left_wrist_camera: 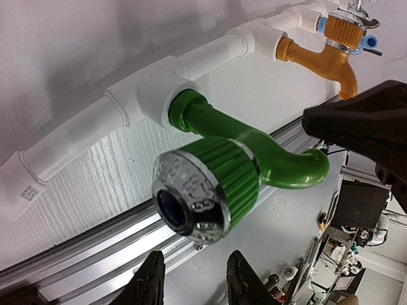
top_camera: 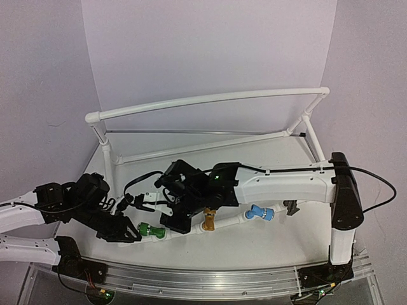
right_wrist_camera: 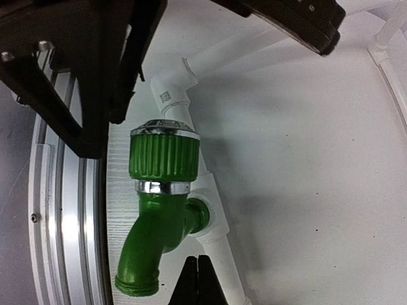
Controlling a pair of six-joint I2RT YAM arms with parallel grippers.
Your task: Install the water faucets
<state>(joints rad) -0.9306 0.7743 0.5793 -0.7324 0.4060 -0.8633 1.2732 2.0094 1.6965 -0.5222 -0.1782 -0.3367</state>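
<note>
The green faucet (left_wrist_camera: 241, 159), golden-orange faucet (top_camera: 210, 221) and blue faucet (top_camera: 259, 213) are found fitted — others cannot be confirmed. The left gripper (left_wrist_camera: 194, 265) is parted (empty); the right gripper (right_wrist_camera: 197, 270) is clenched on nothing.

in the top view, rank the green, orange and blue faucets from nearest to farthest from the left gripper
1. green faucet: right beside the left gripper, at the left end of the white pipe
2. golden-orange faucet: mid-pipe
3. blue faucet: farther right along the pipe

R arm (top_camera: 286, 185) & L arm (top_camera: 19, 219): white moulded shells w/ black joint housings (top_camera: 346, 197), black cable (top_camera: 292, 169), green LED (top_camera: 217, 177); black tapered fingers (left_wrist_camera: 149, 283).
</note>
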